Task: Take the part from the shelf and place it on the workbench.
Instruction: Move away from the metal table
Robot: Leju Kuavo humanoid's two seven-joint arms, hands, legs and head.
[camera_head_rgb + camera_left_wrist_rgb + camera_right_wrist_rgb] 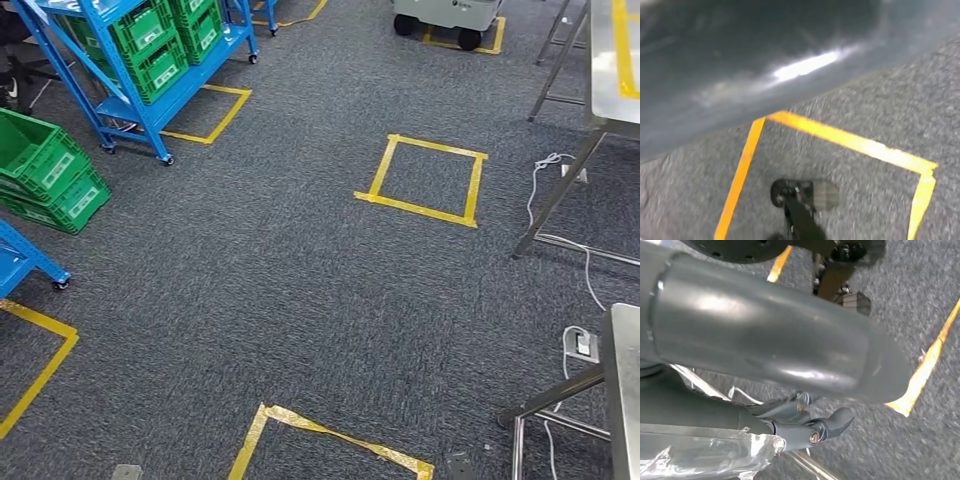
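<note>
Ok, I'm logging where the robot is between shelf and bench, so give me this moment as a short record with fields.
shelf: blue shelf holding green bins, far left
workbench: metal workbench, far right
floor: grey carpet with a yellow tape square ahead
right hand: right hand over the carpet, crinkled clear plastic beside its fingers; grip unclear
left hand: left hand blurred, state unclear

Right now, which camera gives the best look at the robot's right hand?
The right wrist view. There a big smooth grey piece of the robot itself lies across the picture with the right hand and its dark fingers under it, and crinkled clear wrap beside them. The head view looks at carpet, green crates and workbench, not the hand.
</note>
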